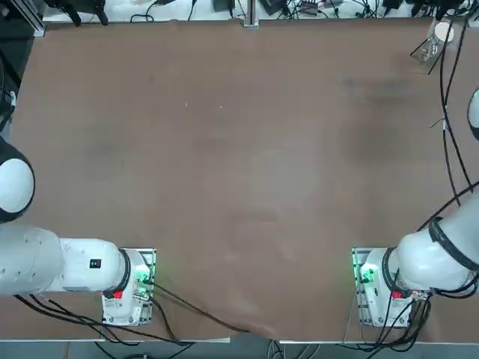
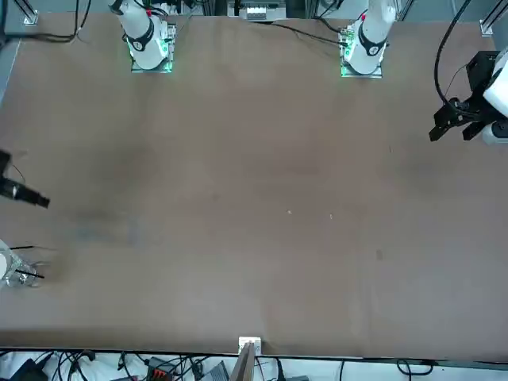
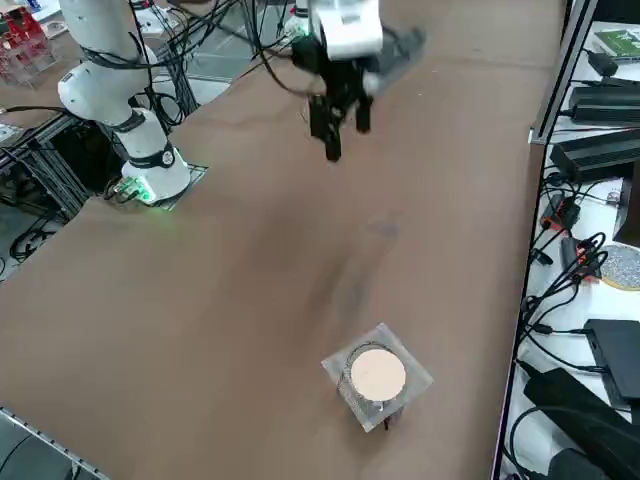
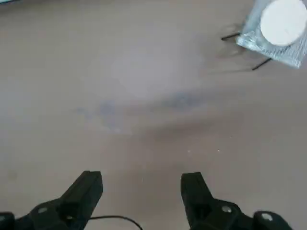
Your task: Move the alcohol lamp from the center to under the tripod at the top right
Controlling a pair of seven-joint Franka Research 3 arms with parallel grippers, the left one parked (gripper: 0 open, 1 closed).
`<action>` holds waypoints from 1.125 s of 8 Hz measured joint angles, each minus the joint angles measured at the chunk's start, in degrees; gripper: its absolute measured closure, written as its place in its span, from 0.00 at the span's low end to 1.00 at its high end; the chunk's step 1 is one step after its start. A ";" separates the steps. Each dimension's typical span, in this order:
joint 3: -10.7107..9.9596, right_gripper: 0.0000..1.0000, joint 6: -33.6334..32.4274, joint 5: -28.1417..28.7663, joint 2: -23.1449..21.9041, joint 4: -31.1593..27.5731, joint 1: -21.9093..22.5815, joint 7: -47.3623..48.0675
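Right gripper: hangs in the air above the brown table, toward its far right side, well short of the tripod. The jaws are spread wide with bare tabletop showing between the two black fingers; they pinch nothing. From the right side view the gripper points straight down and is clear of the surface.

Tripod: stands at the far right corner of the table, near the edge. Its white round disc sits on a square mesh-like plate, and thin dark legs splay out below. The wrist camera shows it ahead of the fingers and off to one side, well apart from them. From overhead it shows at the top right, close to a black cable.

Alcohol lamp: a small glint of clear glass shows beneath the tripod's disc in the overhead view, so the lamp appears to be under the tripod. In the front view a faint glassy shape sits there between the wire legs at the picture's left edge. Its cap is hidden by the disc, and I cannot tell whether it stands upright.

Table centre: plain brown surface.
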 joint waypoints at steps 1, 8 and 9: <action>-0.72 0.00 -1.40 -0.01 -2.47 -0.16 2.24 -1.39; 0.34 0.00 -4.50 -1.55 -18.58 -13.58 6.30 -2.37; 1.52 0.00 -4.16 -2.43 -21.57 -17.25 6.28 -2.42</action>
